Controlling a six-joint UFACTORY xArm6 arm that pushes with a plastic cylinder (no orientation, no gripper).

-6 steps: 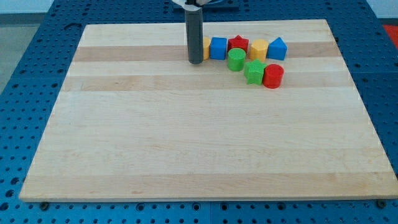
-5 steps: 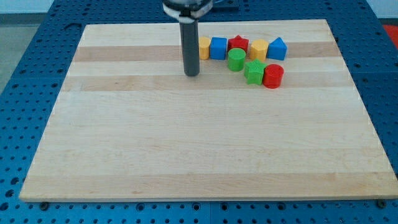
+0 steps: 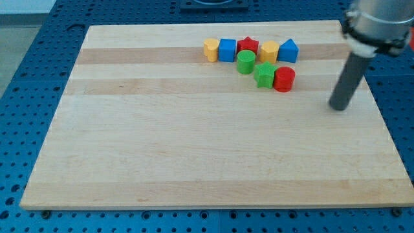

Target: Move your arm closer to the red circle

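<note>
The red circle (image 3: 284,79) is a short red cylinder at the lower right end of the block cluster near the view's top. It touches the green star (image 3: 264,74) on its left. My tip (image 3: 338,107) rests on the board to the right of the red circle and a little below it, well apart from it. The dark rod rises from the tip toward the view's top right.
A row near the top holds a yellow block (image 3: 211,49), a blue cube (image 3: 227,50), a red star (image 3: 247,46), a yellow block (image 3: 269,50) and a blue block (image 3: 288,50). A green cylinder (image 3: 245,62) sits below the row. The wooden board (image 3: 194,155) lies on a blue perforated table.
My tip has swung from the left of the block cluster, near the yellow block, across to the right side of the board, beyond the red circle. The blocks have not moved.
</note>
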